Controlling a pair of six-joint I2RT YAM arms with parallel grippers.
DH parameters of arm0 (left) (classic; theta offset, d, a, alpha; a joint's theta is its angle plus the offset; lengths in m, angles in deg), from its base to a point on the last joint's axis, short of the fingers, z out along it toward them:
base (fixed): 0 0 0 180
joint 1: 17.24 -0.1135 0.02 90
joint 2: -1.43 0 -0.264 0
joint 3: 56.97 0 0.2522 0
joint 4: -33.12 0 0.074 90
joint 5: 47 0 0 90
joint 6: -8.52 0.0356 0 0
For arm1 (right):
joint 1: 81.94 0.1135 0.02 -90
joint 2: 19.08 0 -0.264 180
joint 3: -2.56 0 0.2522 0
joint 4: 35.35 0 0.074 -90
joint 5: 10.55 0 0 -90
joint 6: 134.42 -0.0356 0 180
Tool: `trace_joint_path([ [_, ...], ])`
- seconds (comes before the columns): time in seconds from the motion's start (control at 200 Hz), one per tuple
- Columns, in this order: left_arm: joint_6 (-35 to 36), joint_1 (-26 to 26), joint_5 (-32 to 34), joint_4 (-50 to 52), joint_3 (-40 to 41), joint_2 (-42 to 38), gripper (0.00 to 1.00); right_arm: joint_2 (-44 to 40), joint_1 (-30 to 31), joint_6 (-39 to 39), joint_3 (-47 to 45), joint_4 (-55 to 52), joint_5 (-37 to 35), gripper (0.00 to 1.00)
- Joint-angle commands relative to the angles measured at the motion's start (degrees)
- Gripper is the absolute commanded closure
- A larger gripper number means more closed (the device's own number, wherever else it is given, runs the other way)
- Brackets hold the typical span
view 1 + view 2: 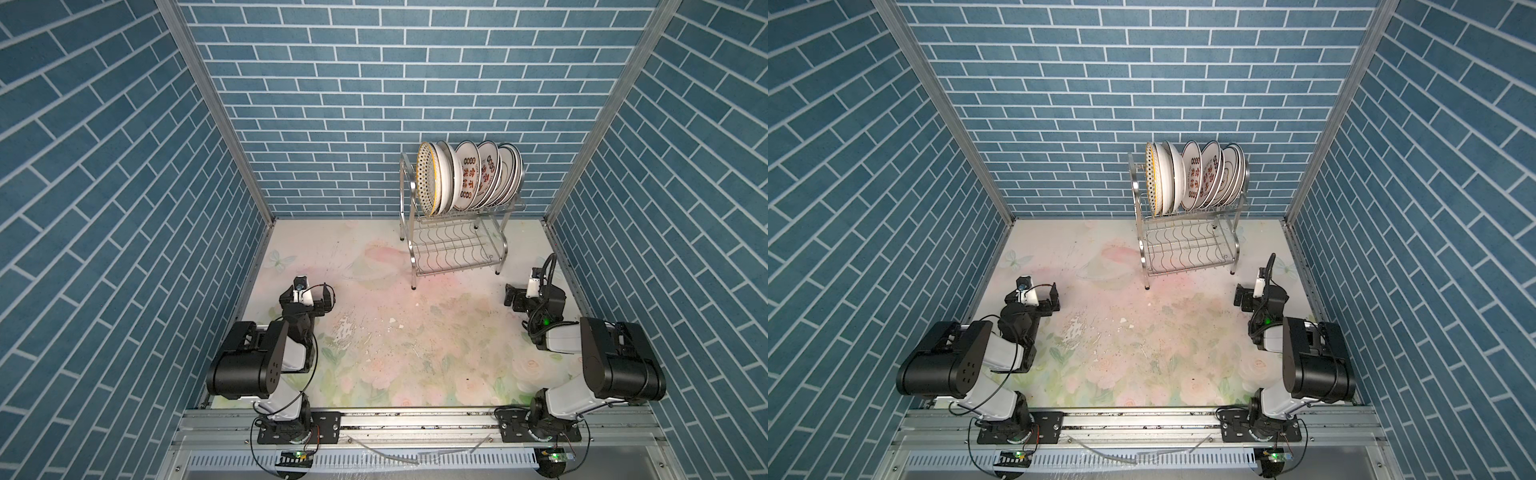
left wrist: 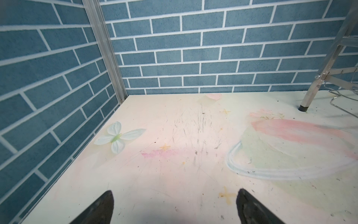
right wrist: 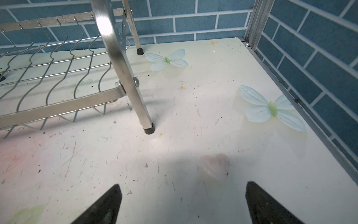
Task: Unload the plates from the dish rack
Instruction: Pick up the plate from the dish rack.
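Several plates (image 1: pixel 469 176) (image 1: pixel 1196 176) stand on edge in a row on the upper tier of the dish rack (image 1: pixel 457 272) (image 1: pixel 1187 249), at the back right of the table in both top views. The leftmost plate has a black-and-white pattern and a yellow edge; others are white, some with red lettering. The rack's lower wavy-wire shelf holds nothing. My left gripper (image 1: pixel 308 296) (image 1: pixel 1032 296) (image 2: pixel 175 194) hovers open over the table's left side, far from the rack. My right gripper (image 1: pixel 534 297) (image 1: pixel 1261 296) (image 3: pixel 183 186) is open just in front of the rack's right leg (image 3: pixel 135 93). Neither wrist view shows the plates.
Blue brick-pattern walls (image 1: pixel 332 124) close in the table on three sides, with aluminium corner posts (image 2: pixel 108 58) (image 3: pixel 253 23). The table top (image 1: pixel 395 332) has a faded floral print with butterflies. A rack leg (image 2: pixel 317 81) shows in the left wrist view. An aluminium rail (image 1: pixel 415 419) carries both arm bases.
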Motion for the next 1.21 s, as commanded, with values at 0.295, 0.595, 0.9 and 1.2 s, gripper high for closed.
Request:
trace_joint_path([
  [0.295, -1.6, -0.5, 3.1, -4.3, 2.3, 0.7, 0.01, 0.2, 0.2, 0.1, 1.9, 0.8, 0.6, 0.01],
  [0.595, -3.5, -2.1, 2.9, 2.8, -0.4, -1.1, 0.01, 0.0, 0.3, -0.5, 1.6, 1.4, -2.5, 0.01],
  [0.9, -9.2, -2.0, 12.6, 34.1, -8.0, -22.4, 0.01, -14.4, 0.4, -4.7, 5.9, -17.7, -9.5, 0.01],
  [1.2, -13.1, 5.9, 11.4, 59.1, -21.1, -26.6, 0.01, -28.9, 0.5, -13.3, 19.8, -53.5, -4.1, 0.01],
])
